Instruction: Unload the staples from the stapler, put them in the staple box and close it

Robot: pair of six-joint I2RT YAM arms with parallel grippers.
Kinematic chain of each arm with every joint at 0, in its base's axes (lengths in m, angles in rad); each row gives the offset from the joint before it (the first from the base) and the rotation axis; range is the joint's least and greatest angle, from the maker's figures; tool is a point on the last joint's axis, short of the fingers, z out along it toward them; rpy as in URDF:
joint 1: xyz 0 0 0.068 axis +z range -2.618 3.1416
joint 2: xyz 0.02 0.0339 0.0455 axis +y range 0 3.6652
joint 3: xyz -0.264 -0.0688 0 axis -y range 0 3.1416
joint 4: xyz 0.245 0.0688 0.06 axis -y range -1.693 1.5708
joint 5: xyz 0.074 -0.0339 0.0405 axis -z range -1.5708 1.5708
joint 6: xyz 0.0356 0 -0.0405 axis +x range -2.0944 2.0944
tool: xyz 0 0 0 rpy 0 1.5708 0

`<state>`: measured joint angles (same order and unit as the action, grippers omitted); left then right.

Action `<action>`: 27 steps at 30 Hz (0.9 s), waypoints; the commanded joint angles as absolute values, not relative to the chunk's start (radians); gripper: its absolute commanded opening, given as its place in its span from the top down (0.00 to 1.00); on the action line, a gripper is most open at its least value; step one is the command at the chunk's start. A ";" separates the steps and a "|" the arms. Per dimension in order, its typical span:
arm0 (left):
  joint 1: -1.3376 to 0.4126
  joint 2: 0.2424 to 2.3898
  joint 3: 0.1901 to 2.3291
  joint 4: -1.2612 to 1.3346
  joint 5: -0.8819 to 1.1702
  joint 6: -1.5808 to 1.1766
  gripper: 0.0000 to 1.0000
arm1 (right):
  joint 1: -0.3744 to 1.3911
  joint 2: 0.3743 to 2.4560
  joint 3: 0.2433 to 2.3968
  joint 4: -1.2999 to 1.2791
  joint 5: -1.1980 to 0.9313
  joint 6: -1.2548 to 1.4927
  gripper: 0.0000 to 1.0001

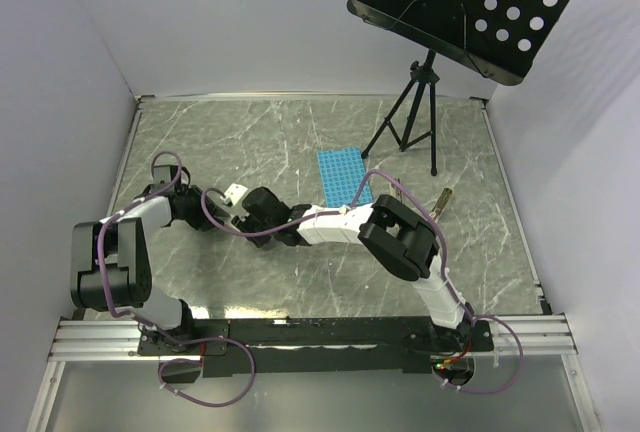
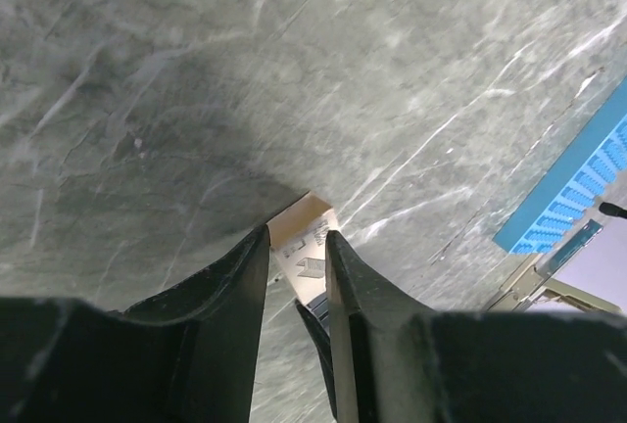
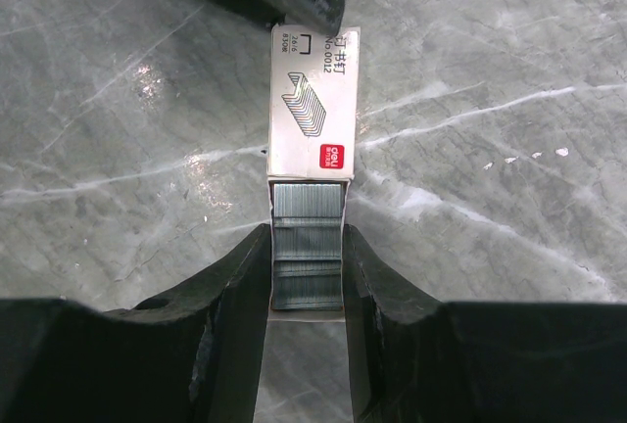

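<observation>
The staples point(image 3: 307, 247) are flat grey-silver strips lying end to end, slid partly out of a white staple box point(image 3: 313, 100) over the desk point(image 3: 509, 70). Their long axis follows the box, running from one hand to the other. The right hand point(image 3: 307, 271) clamps the staples' sides, and the left hand point(image 2: 297, 237) is closed on the box's far end.

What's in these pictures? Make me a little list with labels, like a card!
left tool: shut on the staple box
right tool: shut on the staples, which stick out of the box's end
stapler: lying on the table, right of the blue plate, nothing touching it
blue plate: lying flat, mid-table
</observation>
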<state>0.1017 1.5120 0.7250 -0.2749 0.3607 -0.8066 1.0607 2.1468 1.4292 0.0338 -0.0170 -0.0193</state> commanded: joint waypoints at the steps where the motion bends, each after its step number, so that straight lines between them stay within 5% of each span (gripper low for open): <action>1: 0.103 1.517 0.706 -0.244 0.388 -0.811 0.66 | 1.066 2.177 1.485 0.008 -0.002 -0.002 0.65; 27: 0.086 1.511 0.678 -0.235 0.397 -0.822 0.68 | 1.066 2.210 1.549 -0.094 0.063 0.037 0.67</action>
<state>0.0975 1.5219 0.6899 -0.2440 0.3691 -0.8093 1.0607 2.1906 1.5261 -0.0628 0.0250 0.0105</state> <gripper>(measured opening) 0.321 0.384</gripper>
